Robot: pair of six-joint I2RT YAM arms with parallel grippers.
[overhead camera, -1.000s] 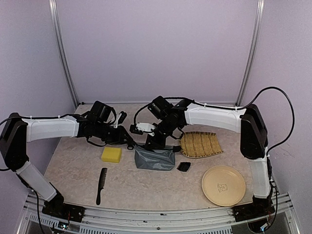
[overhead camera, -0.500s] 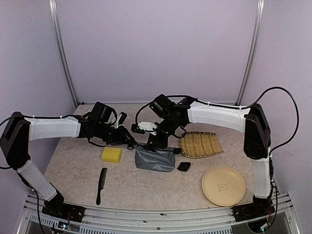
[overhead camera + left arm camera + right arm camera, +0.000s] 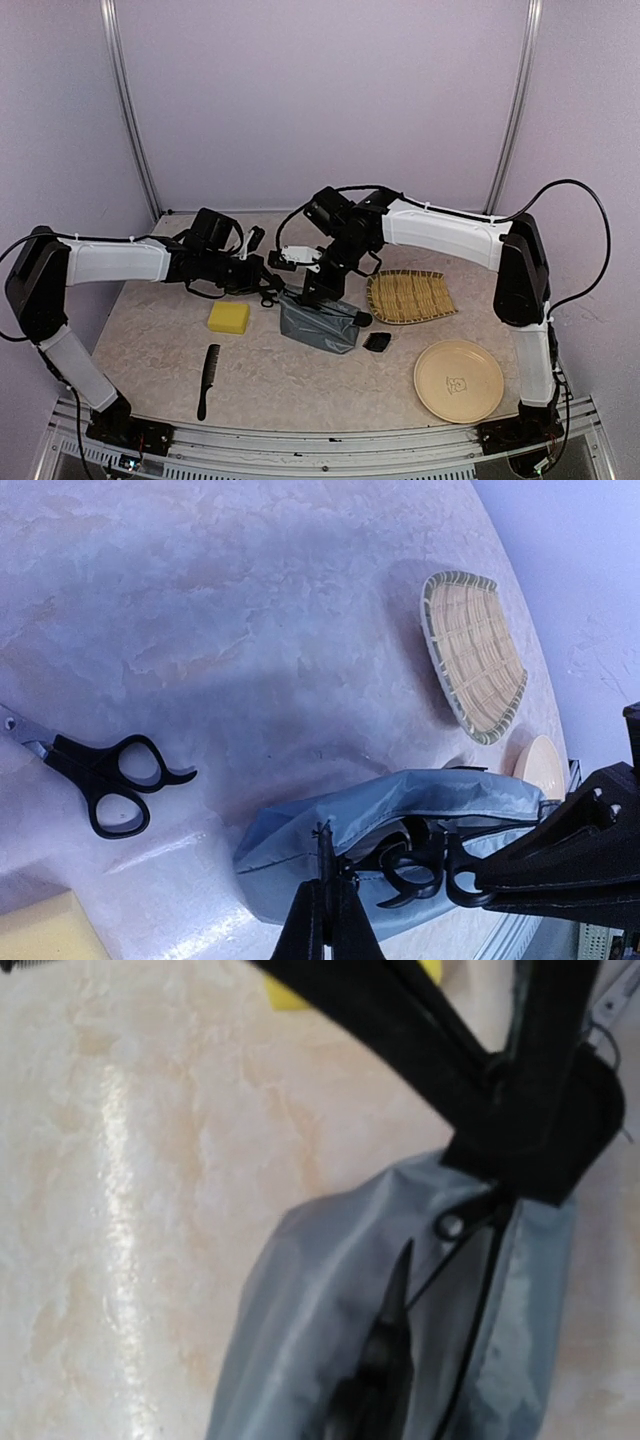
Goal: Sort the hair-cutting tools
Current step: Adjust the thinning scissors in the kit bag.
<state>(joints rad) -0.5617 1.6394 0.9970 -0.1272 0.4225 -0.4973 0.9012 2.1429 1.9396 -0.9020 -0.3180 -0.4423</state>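
The grey-blue pouch (image 3: 322, 326) lies mid-table with its mouth held open between both grippers. My left gripper (image 3: 328, 905) is shut on the pouch's (image 3: 300, 855) zip edge at its left end. My right gripper (image 3: 396, 1290) is shut on the fabric of the pouch (image 3: 300, 1300) at its upper rim. One pair of black-handled scissors (image 3: 420, 865) sits inside the open mouth. A second pair of scissors (image 3: 105, 775) lies on the table beside the pouch. The black comb (image 3: 208, 380) lies at the front left. The small black clipper guard (image 3: 377, 342) rests right of the pouch.
A yellow sponge (image 3: 228, 317) sits just left of the pouch, under my left arm. A woven tray (image 3: 410, 296) lies to the pouch's right. In front of the tray is a round tan plate (image 3: 458, 380). Purple walls close in the table.
My left gripper opened briefly, shifted right to the pouch's mouth and shut on its edge. The pouch's left end has lifted and the right gripper rose slightly with the rim.
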